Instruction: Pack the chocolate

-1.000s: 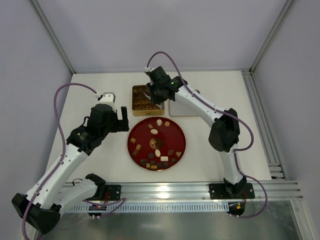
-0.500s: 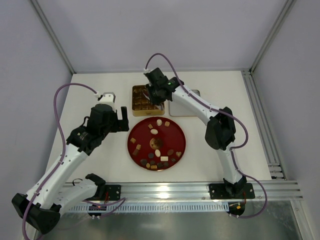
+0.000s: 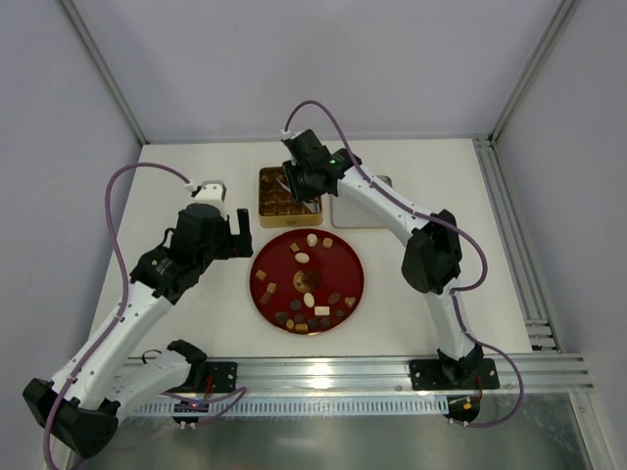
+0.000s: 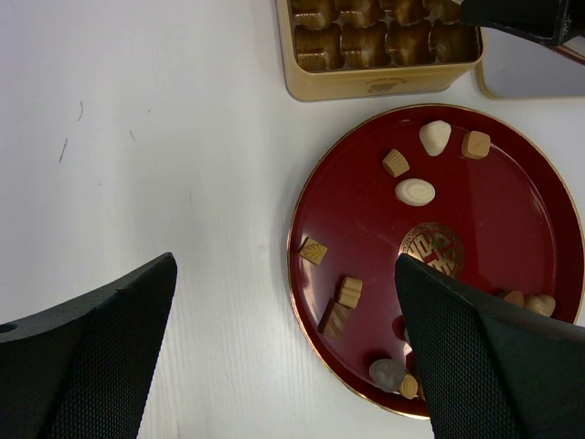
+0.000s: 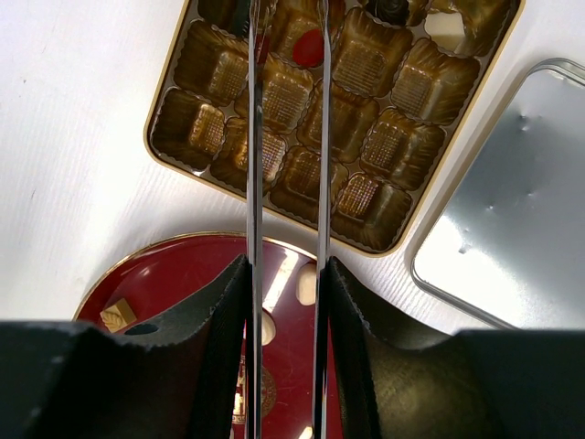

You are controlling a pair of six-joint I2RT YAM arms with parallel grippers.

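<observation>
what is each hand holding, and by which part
left hand holds nothing, wide open. right hand: cannot tell, the tips leave the frame above the gold box.

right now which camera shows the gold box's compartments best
Right wrist: it looks straight down into the gold square box with gridded compartments, most cells visible. Left wrist catches only its near rows at the frame's top. Top external shows it small, partly under the right gripper.
</observation>
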